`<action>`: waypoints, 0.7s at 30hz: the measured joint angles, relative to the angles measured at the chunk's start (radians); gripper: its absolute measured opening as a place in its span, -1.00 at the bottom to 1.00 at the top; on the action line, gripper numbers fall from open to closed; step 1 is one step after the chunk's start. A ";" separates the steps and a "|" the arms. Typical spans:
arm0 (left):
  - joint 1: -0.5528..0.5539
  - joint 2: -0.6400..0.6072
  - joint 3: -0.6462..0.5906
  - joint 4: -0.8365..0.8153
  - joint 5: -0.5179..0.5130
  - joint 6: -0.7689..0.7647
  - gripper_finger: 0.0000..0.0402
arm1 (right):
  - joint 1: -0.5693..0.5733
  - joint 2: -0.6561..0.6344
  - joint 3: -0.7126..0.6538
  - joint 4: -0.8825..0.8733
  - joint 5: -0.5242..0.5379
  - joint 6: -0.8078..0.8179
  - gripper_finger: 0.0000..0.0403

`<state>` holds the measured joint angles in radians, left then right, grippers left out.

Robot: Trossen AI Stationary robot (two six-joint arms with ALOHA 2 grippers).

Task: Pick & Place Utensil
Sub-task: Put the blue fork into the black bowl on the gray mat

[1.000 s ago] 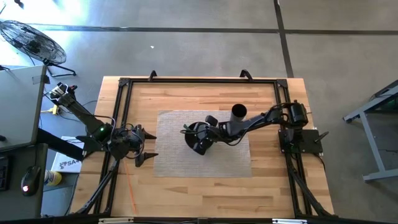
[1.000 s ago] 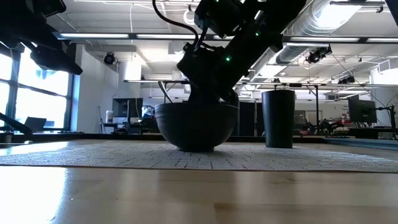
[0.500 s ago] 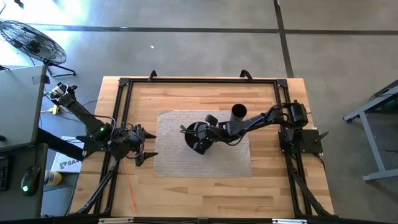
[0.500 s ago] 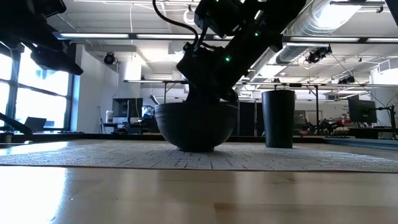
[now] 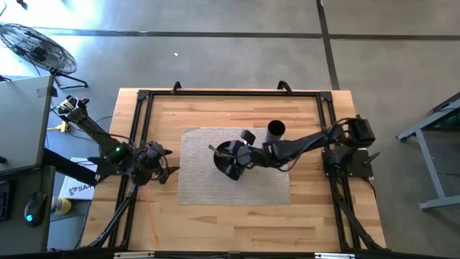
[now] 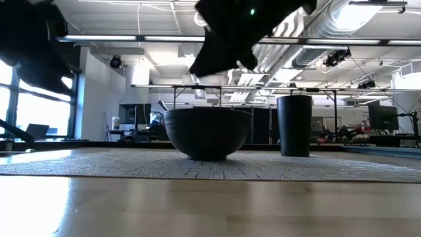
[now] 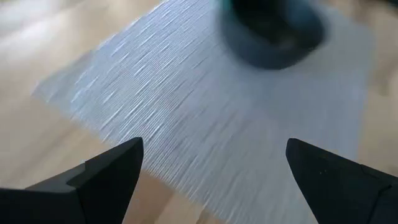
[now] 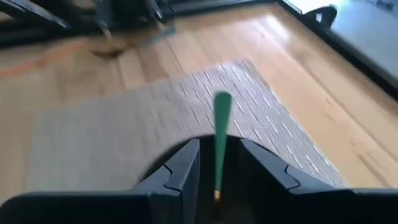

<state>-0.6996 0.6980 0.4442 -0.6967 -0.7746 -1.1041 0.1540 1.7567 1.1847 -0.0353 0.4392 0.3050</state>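
Left gripper (image 5: 167, 171): at the left edge of the table (image 5: 215, 223), just off the left side of the mat (image 5: 194, 187). Fingers (image 7: 106, 177) spread wide apart, nothing between them. Its wrist view faces across the mat toward the bowl.

Mat: grey woven rectangle at the centre of the wooden table; bears the bowl and the cup.

Bowl (image 5: 228, 160): dark, round, upright on the middle of the mat. In the low view (image 6: 207, 131) it stands left of the cup.

Utensil (image 8: 219, 140): green handle, resting in the bowl. In the high view its tip (image 5: 213, 149) shows at the bowl's upper left rim. Which kind of utensil it is cannot be told.

Right gripper (image 5: 241, 153): reaches in from the right side of the table, above the bowl. Fingers (image 8: 180, 168) partly open above the green utensil. In the low view it hangs clear of the bowl's rim.

Cup (image 5: 276, 130): dark, tall, upright near the mat's far right corner, apart from the bowl, just beside the right arm.
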 joint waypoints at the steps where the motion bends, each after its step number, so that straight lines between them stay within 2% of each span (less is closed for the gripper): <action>1: 0.000 0.003 0.000 -0.045 0.007 -0.063 0.94 | 0.014 -0.012 0.000 0.000 0.009 0.000 -0.47; 4: 0.000 0.032 0.000 -0.089 0.068 -0.145 0.94 | 0.052 -0.032 0.000 -0.002 0.036 0.000 -0.47; 10: 0.000 0.170 0.002 0.067 0.153 -0.179 0.94 | 0.095 -0.034 0.000 -0.003 0.074 -0.023 -0.47; 17: -0.001 0.302 0.035 -0.103 0.321 -0.602 0.94 | 0.095 -0.036 0.000 -0.006 0.082 -0.027 -0.47; 21: -0.001 0.360 0.035 -0.150 0.398 -0.728 0.94 | 0.095 -0.036 0.000 -0.007 0.083 -0.044 -0.47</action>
<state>-0.7006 1.0578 0.4797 -0.8462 -0.3766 -1.8323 0.2485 1.7203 1.1847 -0.0422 0.5224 0.2607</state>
